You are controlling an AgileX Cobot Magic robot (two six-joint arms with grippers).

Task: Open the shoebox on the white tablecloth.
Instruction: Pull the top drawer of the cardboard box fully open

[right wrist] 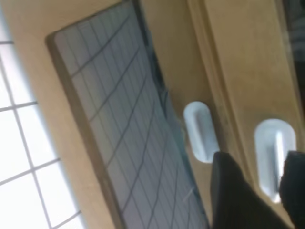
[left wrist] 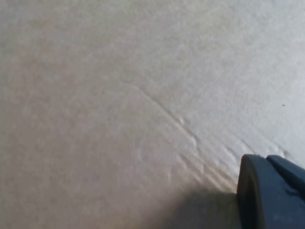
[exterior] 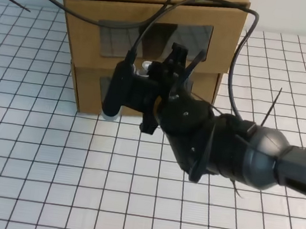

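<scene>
The shoebox [exterior: 225, 39] is sitting at the far middle of the white tablecloth [exterior: 48, 180], stacked on top of a like brown box [exterior: 85, 91], with its clear window [exterior: 117, 42] facing the near side. Its small white tab handle [right wrist: 274, 148] is lying at the bottom edge of its front, just beside the lower box's tab [right wrist: 200, 131], which is sitting above that box's own window [right wrist: 124, 143]; that window is reflecting the grid of the cloth. The right gripper [exterior: 185, 59] is reaching in from the right, pointing at the seam where the two fronts meet. In the right wrist view its dark fingers [right wrist: 231, 191] are standing apart, one on each side of the shoebox's tab, so the hand is spread and is not pinching anything. Black cables [exterior: 236, 58] are looping from the right arm [exterior: 260, 157] up across the shoebox's front and window. The left wrist view is showing only a pale, slightly creased surface very close up, with a blue-grey piece of the left gripper [left wrist: 267, 191] at the lower right corner; whether that hand is spread or closed cannot be told.
</scene>
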